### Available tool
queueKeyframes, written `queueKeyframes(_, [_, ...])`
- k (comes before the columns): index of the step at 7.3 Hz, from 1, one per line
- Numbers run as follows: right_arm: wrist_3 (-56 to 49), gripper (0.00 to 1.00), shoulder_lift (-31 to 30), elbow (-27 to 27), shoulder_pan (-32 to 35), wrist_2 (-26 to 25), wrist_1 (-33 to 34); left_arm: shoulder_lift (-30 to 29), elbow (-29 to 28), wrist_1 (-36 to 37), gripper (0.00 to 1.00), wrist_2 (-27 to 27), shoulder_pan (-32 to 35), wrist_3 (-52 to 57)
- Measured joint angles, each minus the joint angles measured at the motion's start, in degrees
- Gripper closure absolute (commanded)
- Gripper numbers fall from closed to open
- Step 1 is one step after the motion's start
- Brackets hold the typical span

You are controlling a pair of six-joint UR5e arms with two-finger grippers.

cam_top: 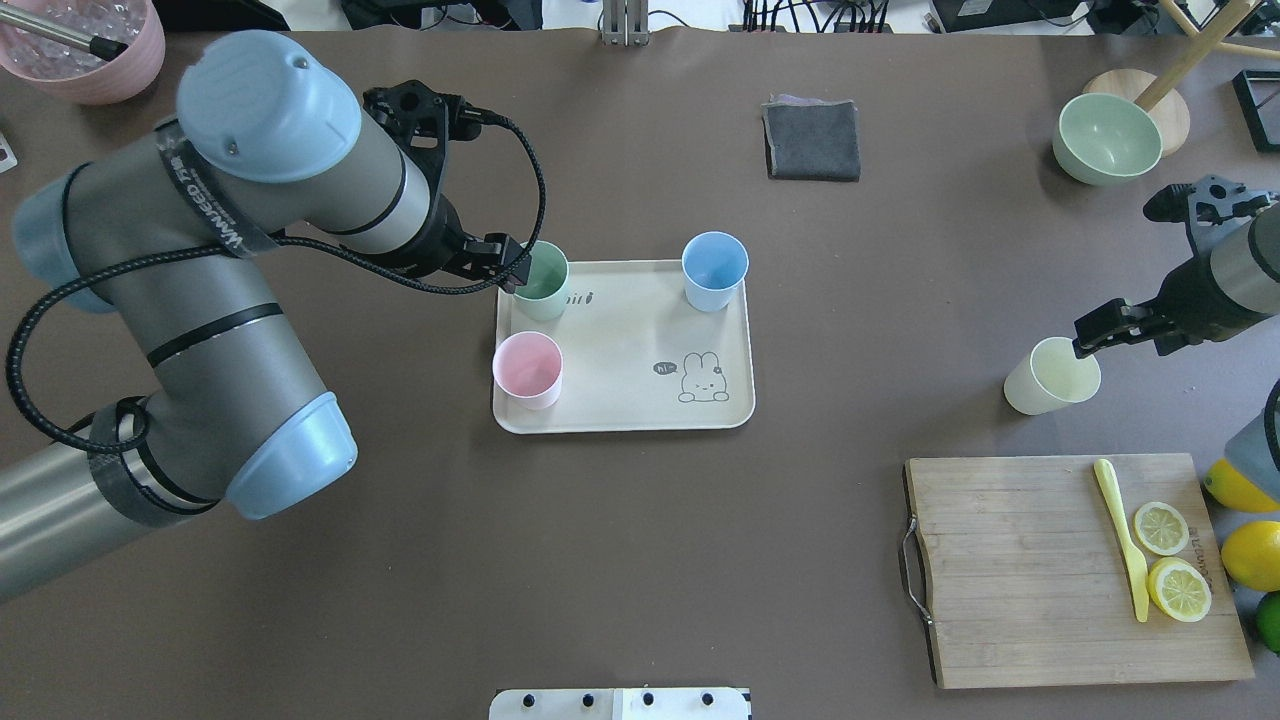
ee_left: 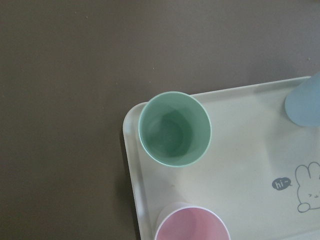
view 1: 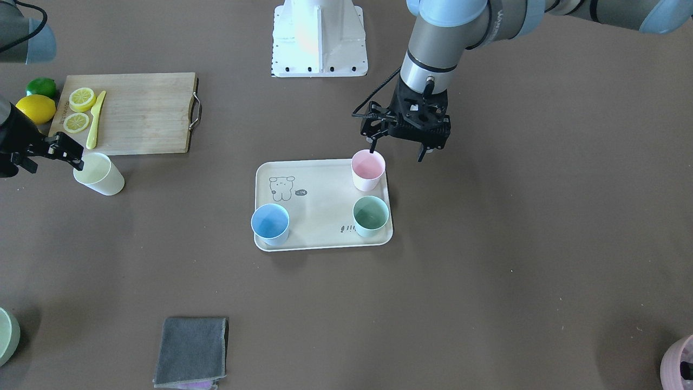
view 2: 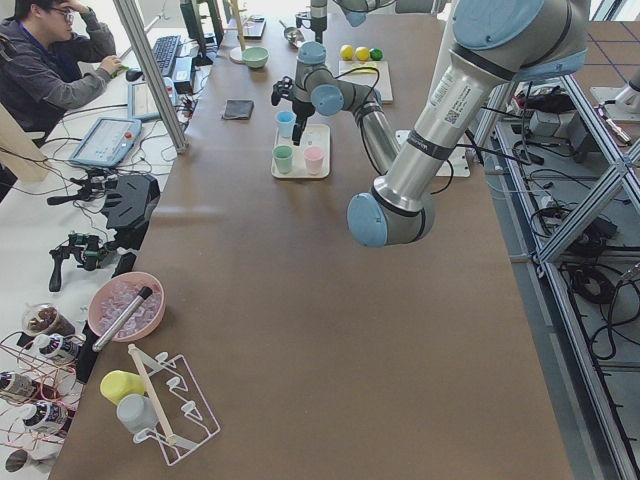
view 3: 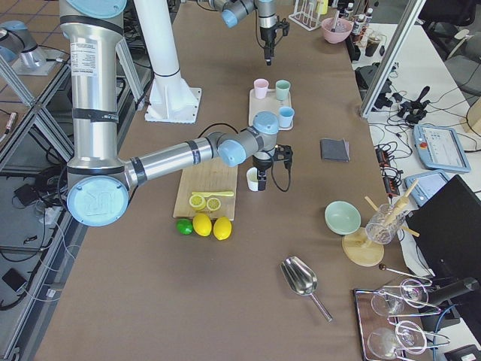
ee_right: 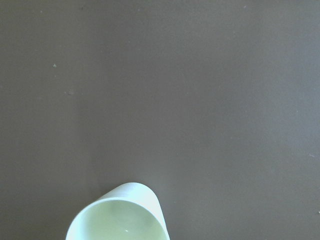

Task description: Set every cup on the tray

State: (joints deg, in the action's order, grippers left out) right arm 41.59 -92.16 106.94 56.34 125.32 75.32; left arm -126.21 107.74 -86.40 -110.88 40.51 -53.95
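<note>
The cream rabbit tray [view 1: 325,206] [cam_top: 620,340] holds the pink cup [view 1: 368,170] [cam_top: 527,368], the mint green cup [view 1: 371,215] [cam_top: 542,282] and the light blue cup [view 1: 270,223] [cam_top: 714,270], all upright. My left gripper [view 1: 397,153] is open and empty, raised over the tray's edge by the pink and green cups. Its wrist view looks down on the green cup [ee_left: 175,128]. The white cup [view 1: 100,173] [cam_top: 1050,375] is off the tray, near the cutting board. My right gripper [view 1: 73,158] [cam_top: 1085,340] is open near its rim; the cup also shows in the right wrist view [ee_right: 120,217].
A wooden cutting board [view 1: 141,114] [cam_top: 1040,570] carries lemon slices and a yellow knife, with lemons and a lime beside it. A grey cloth [cam_top: 812,140], a green bowl [cam_top: 1108,138] and a pink pot [cam_top: 85,50] stand along the far edge.
</note>
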Motion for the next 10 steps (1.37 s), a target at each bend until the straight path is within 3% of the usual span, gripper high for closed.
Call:
queueKeyframes(1, [1.3, 0.51, -1.0, 0.0, -1.4, -1.1, -1.4, 0.1, 0.6, 0.8, 0.02, -0.3, 0.7, 0.9])
queueKeyframes(2, [4.0, 0.79, -1.6, -0.1, -2.9, -2.5, -2.5, 0.1, 0.8, 1.2, 0.02, -0.3, 1.0, 1.4])
queueKeyframes(3, [6.6, 0.99, -1.7, -0.2, -4.2, -3.7, -2.9, 0.2, 0.9, 1.3, 0.02, -0.4, 1.2, 1.7])
queueKeyframes(7, [11.2, 1.00, 0.4, -0.9, -5.7, -4.4, -3.2, 0.5, 1.2, 1.3, 0.02, -0.3, 1.3, 2.0])
queueKeyframes(10, [20.5, 1.00, 7.3, 1.6, -5.8, -3.2, -1.4, 2.8, 1.9, 1.4, 0.01, -1.9, 4.3, 6.9])
